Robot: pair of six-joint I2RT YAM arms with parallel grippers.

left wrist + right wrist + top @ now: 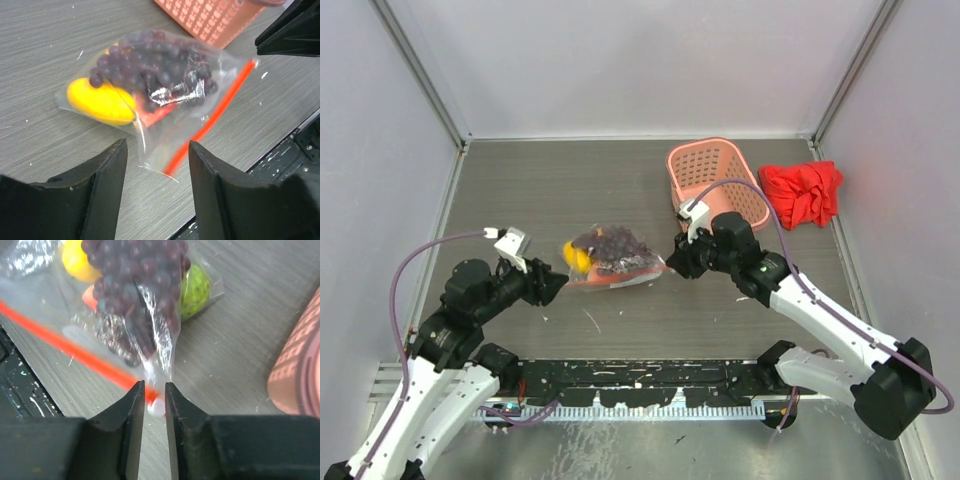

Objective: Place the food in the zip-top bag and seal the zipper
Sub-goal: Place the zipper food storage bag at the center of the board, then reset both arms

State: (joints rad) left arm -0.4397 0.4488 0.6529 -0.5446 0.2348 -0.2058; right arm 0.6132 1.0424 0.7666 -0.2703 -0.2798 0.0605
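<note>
The zip-top bag (620, 268) is mid-table, its zipper edge still up in the air, with the food inside: a yellow piece (577, 257), a purple grape bunch (610, 243), a lime-green ball (196, 285) and an orange piece (89, 297). Its orange-red zipper (220, 107) runs along the near edge. My left gripper (157, 147) is open at the bag's left end, and the clear corner (155, 160) lies loose between its fingers, touching neither. My right gripper (154, 387) is at the right end, jaws only narrowly parted, with the zipper's end and a white tab (157, 407) in the gap.
A pink lattice basket (715, 180) stands behind the right gripper, and a red cloth (802, 192) lies to its right. A black rail (640, 385) runs along the table's near edge, close to the bag. Grey walls enclose the table.
</note>
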